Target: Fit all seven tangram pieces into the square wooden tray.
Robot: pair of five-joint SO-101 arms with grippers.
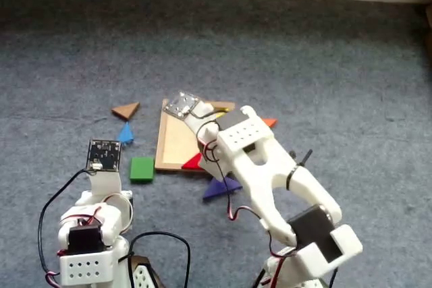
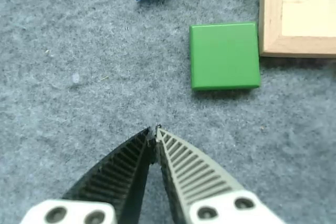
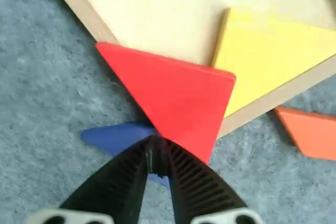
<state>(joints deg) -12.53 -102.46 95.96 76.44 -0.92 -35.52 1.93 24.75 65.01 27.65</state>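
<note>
The square wooden tray lies mid-table, its floor mostly bare. A yellow piece lies inside it. A red triangle rests tilted over the tray's near rim, partly on the carpet. My right gripper is shut, its tips at the red triangle's edge, over a dark blue triangle. An orange piece lies outside the tray. My left gripper is shut and empty on the carpet, short of the green square beside the tray corner.
A light blue triangle and a brown triangle lie on the grey carpet to the left of the tray. The right arm stretches over the tray's right half. Open carpet lies beyond the tray.
</note>
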